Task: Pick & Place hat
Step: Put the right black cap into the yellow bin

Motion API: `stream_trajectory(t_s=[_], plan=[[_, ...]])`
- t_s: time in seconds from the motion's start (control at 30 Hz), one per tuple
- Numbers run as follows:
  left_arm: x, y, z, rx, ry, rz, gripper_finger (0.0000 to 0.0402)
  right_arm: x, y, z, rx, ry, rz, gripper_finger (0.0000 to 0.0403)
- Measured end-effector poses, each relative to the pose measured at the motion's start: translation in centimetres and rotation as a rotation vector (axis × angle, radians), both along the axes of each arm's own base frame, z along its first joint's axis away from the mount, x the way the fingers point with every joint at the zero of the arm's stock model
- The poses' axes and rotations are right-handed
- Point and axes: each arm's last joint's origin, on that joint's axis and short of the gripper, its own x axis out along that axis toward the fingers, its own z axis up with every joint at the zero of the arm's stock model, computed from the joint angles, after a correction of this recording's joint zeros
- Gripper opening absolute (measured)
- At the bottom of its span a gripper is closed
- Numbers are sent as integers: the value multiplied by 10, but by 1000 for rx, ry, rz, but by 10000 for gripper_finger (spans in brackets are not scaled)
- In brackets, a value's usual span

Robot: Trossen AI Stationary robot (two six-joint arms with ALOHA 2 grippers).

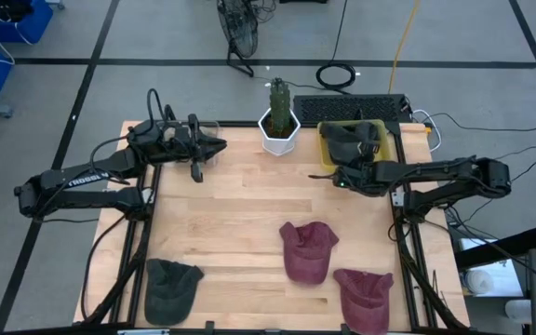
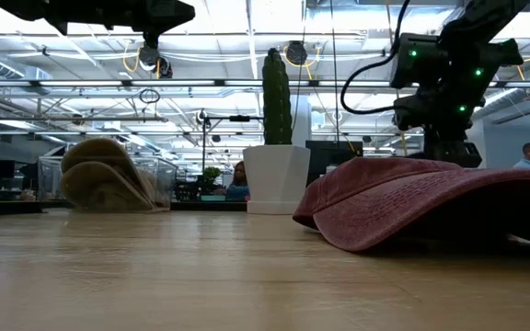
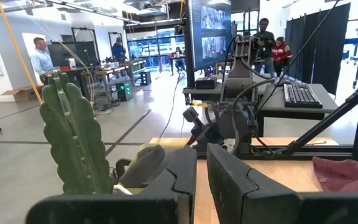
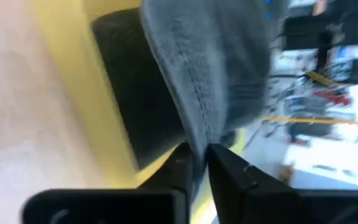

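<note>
- High view: the right gripper (image 1: 350, 177) sits at the near edge of the yellow bin (image 1: 328, 149) at the back right of the surface (image 1: 221, 233), where a dark hat (image 1: 354, 138) lies in the bin. The left gripper (image 1: 214, 145) waits at the back left beside the cactus pot (image 1: 278, 132). Two maroon hats (image 1: 307, 251) (image 1: 365, 296) and a dark green hat (image 1: 171, 285) lie along the near side. White lettering on the left arm reads "TROSSEN".
- Low view: a maroon hat (image 2: 431, 207) fills the foreground, with the right arm above it; a pale hat-shaped thing (image 2: 104, 179) shows far left.
- Left wrist view: the left fingers (image 3: 185, 180) are closed on nothing, with the cactus (image 3: 73, 137) just beside them (screens beyond carry no legible text).
- Right wrist view: the right fingers (image 4: 229, 171) are pinched shut on the grey brim (image 4: 210, 81) of the dark hat, over the bin's yellow wall.
- Risk, as judged: the grip takes only a thin fold of cloth, so the hat could slip free on lifting, or snag the bin wall and drag the bin.
</note>
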Motion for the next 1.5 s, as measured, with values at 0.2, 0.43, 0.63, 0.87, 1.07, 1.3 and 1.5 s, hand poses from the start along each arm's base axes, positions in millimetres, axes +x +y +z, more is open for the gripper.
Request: stream_trajectory(t_s=[0.2,0.43,0.63,0.87,1.07,1.3,1.5], plan=[[0,0,0,0,0,0,47,-1,8,8,-62,0,53,18],[0,0,0,0,0,0,47,-4,22,23,-109,-40,131,6],[0,0,0,-1,1,0,47,3,29,47,-96,-105,142,13],[0,0,0,-4,4,0,47,15,36,72,-94,-106,176,8],[0,0,-1,-6,8,0,47,18,41,66,-9,-23,206,11],[0,0,-1,-5,7,0,47,14,39,51,-68,83,71,8],[0,0,-1,-4,7,0,47,16,39,50,-172,76,64,8]])
